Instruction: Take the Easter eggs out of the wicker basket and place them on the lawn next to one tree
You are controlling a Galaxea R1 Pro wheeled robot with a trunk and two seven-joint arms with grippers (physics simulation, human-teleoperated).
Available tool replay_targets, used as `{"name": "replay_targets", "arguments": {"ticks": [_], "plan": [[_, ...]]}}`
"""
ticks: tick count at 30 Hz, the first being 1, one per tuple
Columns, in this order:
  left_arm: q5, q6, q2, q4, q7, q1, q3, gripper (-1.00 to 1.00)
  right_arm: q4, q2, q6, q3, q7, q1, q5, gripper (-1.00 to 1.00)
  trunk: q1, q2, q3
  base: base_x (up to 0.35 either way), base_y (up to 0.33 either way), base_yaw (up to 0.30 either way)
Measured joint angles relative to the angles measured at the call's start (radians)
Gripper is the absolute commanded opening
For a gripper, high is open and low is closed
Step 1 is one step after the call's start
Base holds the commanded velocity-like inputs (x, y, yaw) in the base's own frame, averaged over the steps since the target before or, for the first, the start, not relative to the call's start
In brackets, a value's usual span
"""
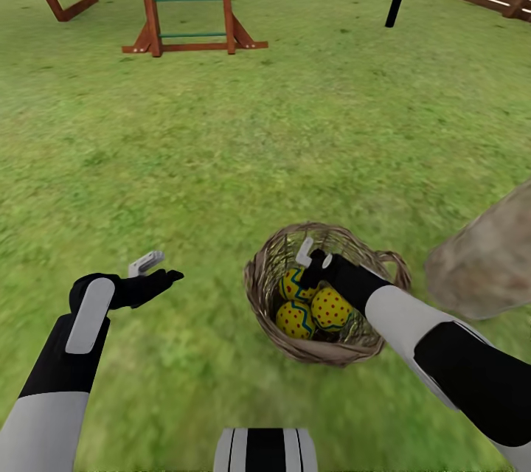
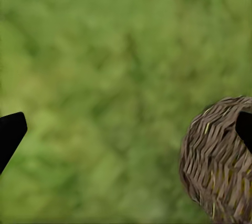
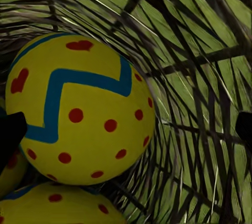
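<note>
Three yellow Easter eggs (image 1: 313, 306) with red dots and blue zigzags sit in the round brown wicker basket (image 1: 265, 287) on the green lawn (image 1: 221, 162). Right gripper (image 1: 310, 259) dips inside, fingers apart; left gripper (image 1: 158, 269) hovers spread over open grass. Mottled pale tree trunk (image 1: 487, 258) just beside the basket.

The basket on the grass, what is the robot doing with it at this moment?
The right end effector reaches down inside the wicker basket, close to the Easter eggs. All three eggs lie in the basket; none is gripped yet. Its fingers stand open beside one egg. The left end effector hovers open over the lawn, beside the basket. A thick tree trunk stands just to the right.
</note>
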Motion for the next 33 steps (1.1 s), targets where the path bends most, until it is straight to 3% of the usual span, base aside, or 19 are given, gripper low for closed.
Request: {"name": "replay_targets", "arguments": {"ticks": [11,20,28,33], "plan": [[0.0,0.0,0.0,0.0,0.0,0.0,0.0,1.0,-0.008,0.008,-0.002,-0.002,0.003,0.0,0.002,1.0,0.005,-0.003,-0.043,0.0,0.0,0.0],[0.002,-0.009,0.001,0.003,0.002,0.034,0.002,1.0,0.002,0.007,0.001,-0.004,-0.006,-0.005,0.002,1.0,0.005,-0.003,-0.043,0.0,0.0,0.0],[0.002,-0.009,0.002,0.003,0.002,0.035,0.003,1.0,0.0,0.004,0.0,-0.005,-0.01,-0.005,0.003,1.0,0.009,-0.005,-0.073,0.0,0.0,0.0],[0.002,-0.009,0.002,0.003,0.002,0.035,0.003,1.0,0.001,0.005,0.0,-0.005,-0.028,-0.005,0.005,1.0,0.009,-0.005,-0.073,0.0,0.0,0.0]]}}
